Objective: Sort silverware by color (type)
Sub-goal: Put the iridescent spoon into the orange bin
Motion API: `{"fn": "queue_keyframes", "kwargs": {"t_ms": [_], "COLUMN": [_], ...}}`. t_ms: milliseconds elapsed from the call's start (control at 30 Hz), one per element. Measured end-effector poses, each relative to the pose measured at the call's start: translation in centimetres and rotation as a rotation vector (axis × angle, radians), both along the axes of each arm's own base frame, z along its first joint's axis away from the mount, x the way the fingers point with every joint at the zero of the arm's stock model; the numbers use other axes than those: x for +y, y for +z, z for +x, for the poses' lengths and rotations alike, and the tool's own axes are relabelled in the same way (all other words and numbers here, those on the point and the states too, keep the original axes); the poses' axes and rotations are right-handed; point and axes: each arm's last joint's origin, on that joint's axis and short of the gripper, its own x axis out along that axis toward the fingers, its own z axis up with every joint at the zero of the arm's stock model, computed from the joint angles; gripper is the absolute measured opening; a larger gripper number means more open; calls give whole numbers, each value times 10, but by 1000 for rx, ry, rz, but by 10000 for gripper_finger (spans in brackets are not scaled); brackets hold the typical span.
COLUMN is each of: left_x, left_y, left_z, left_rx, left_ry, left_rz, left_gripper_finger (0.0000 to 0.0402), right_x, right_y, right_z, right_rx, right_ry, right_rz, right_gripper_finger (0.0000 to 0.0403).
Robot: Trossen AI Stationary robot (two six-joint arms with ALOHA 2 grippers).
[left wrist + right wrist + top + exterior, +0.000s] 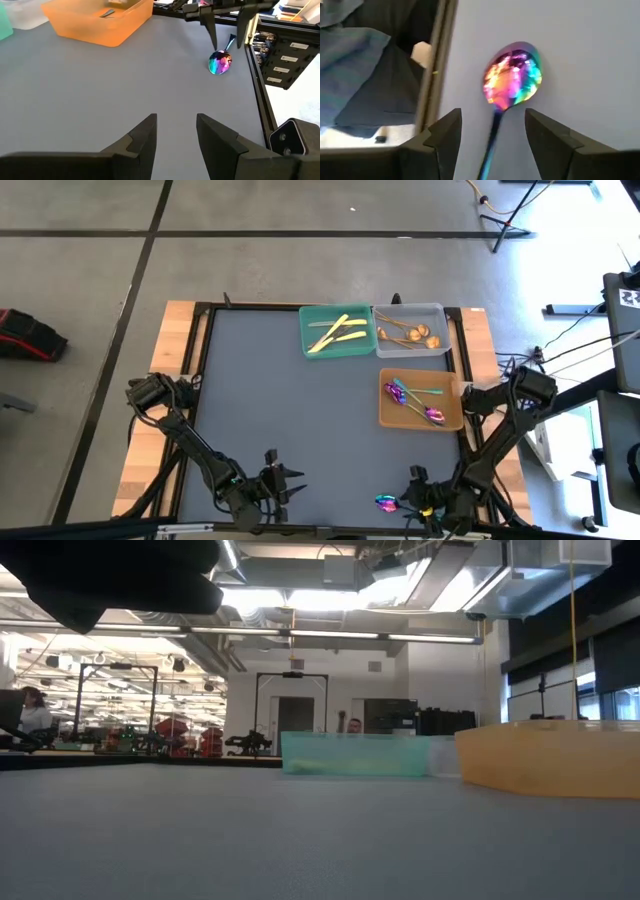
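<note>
One iridescent purple-blue spoon (512, 82) lies flat on the grey mat near the table's near right edge (386, 502). My right gripper (492, 120) hovers open over it, one finger on each side of the teal handle (492, 137), and I see no touch. My left gripper (175, 135) is partly open and raised over bare mat near the near edge (285, 480), facing the spoon (220, 62). The green tray (337, 330) holds yellow-gold knives. Copper spoons lie in the grey tray (410, 330), and iridescent spoons in the orange tray (420, 400).
The three trays sit at the far right of the mat, the orange tray (100, 22) nearest the spoon. The table's black frame rail (257, 90) runs close beside the spoon on the near side. Open mat (290, 400) stretches across the middle and left.
</note>
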Motion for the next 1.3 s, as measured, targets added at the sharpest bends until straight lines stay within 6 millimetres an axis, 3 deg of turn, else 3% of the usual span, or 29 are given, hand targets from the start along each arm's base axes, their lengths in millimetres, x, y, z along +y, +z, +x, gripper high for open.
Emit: {"fn": "queue_keyframes", "kwargs": {"t_ms": [233,533,700,833,1000,1300], "left_x": [0,0,0,0,1,3], "left_y": [0,0,0,0,0,0], "left_z": [0,0,0,0,1,3], "left_rx": [0,0,0,0,-1,12], "left_ry": [1,1,2,2,7,-8], "left_rz": [-1,-1,-1,-1,0,-11], "left_gripper_finger": [133,133,133,133,133,133], "right_x": [0,0,-1,-1,-4,-40], "right_y": [-14,-15,-16,-16,-14,19], "right_z": [4,4,4,4,6,13], "right_rx": [-52,-70,-71,-86,-112,-66], "right_ry": [-31,24,16,37,60,15], "right_rz": [-85,-134,-152,-177,-236,-351], "right_gripper_finger": [190,12,29,7,12,2]}}
